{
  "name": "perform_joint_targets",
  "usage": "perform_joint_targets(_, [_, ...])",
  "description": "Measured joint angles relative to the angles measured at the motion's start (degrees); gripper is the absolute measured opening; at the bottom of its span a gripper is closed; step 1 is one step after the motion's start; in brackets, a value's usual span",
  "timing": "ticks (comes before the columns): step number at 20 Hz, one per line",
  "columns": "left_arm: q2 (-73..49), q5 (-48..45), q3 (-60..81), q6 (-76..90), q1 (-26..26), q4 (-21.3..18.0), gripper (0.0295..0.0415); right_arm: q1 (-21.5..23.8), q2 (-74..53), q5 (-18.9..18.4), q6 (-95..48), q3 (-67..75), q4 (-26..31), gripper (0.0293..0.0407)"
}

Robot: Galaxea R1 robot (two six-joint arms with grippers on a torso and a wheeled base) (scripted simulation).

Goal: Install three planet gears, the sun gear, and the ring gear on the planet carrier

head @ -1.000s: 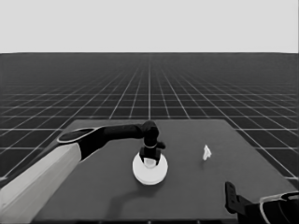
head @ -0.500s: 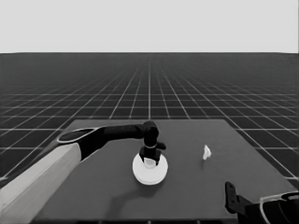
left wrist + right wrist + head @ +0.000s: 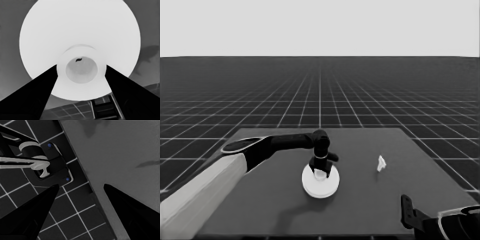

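Note:
The larger round part, the ring gear, lies at the table's middle, thick and white. In the left wrist view it fills the picture, with a raised hub and a pale centre hole. My left gripper stands straight over it, its two fingers pressed against opposite sides of the hub. The smaller round part, the planet carrier, and the planet gears are hidden, with only this one disc showing. My right gripper is parked open at the table's near right corner, with nothing between its fingers.
A thin white piece lies to the right of the disc. The left arm's pale grey part crosses the lower left. The right wrist view shows the table's edge and dark machinery beyond it.

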Motion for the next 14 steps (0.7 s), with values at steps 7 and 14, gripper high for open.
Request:
perform_joint_targets(7, [0.0, 0.0, 0.0, 3.5, 0.0, 0.0, 0.0349, 0.0, 0.0, 0.0, 0.0, 0.0, 0.0, 0.0385])
perform_joint_targets(14, [0.0, 0.0, 0.0, 7.0, 0.0, 0.0, 0.0349, 0.0, 0.0, 0.0, 0.0, 0.0, 0.0, 0.0385])
